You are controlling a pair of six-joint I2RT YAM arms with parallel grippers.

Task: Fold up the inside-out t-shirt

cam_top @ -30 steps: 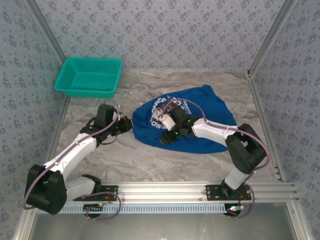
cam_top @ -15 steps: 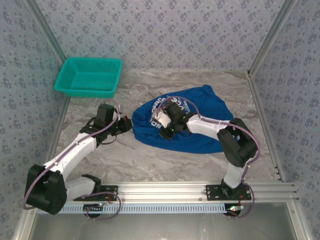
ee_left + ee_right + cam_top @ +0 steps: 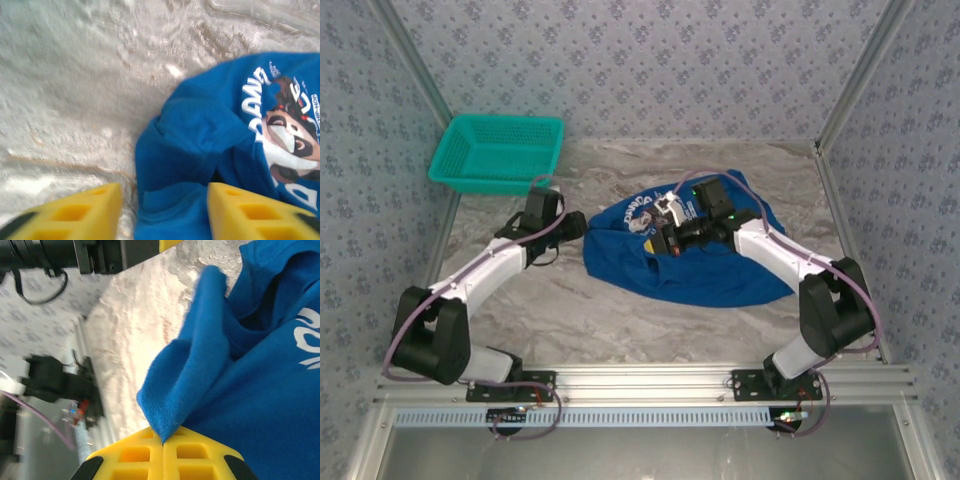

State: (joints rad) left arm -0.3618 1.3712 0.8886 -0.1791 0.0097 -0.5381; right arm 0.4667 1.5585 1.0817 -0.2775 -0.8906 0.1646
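**Shirt bunched, no fold made yet**

The blue t-shirt (image 3: 695, 265) lies crumpled mid-table (image 3: 570, 310) with its print showing and no neat fold visible. The right gripper (image 3: 163, 440) pinches a fabric edge between closed jaws. The left gripper (image 3: 165, 212) stands wide at the shirt's left edge. Sleeves and collar are lost among the wrinkles.

Bare table (image 3: 620, 320) open along the near edge and the far edge; teal basket (image 3: 490, 182) blocks the far-left corner, t-shirt (image 3: 720, 282) heap with right arm (image 3: 780, 258) over it fills centre-right, left arm (image 3: 485, 275) slants across the left side.
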